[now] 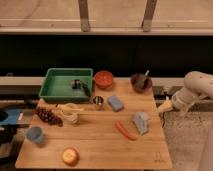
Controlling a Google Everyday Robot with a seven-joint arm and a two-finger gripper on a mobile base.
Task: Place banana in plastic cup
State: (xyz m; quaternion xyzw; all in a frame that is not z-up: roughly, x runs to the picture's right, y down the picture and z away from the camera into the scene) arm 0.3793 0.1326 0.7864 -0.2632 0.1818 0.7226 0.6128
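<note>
The pale-yellow banana point(66, 107) lies on the wooden table point(95, 145) at the left, against the top of a whitish translucent cup point(70, 116). The light-blue plastic cup point(35, 134) stands upright near the table's front left corner, apart from the banana. My gripper point(165, 106) hangs off the table's right edge at the end of the white arm point(194, 87), far from both the banana and the cup. It holds nothing that I can see.
A green tray point(52, 91) sits at the back left, with a red bowl point(104, 79) and a dark bowl point(141, 81) beside it. A metal cup point(98, 102), blue sponge point(115, 103), carrot point(125, 130), grey-blue cloth point(141, 122), grapes point(48, 116) and a round orange fruit point(70, 156) lie around.
</note>
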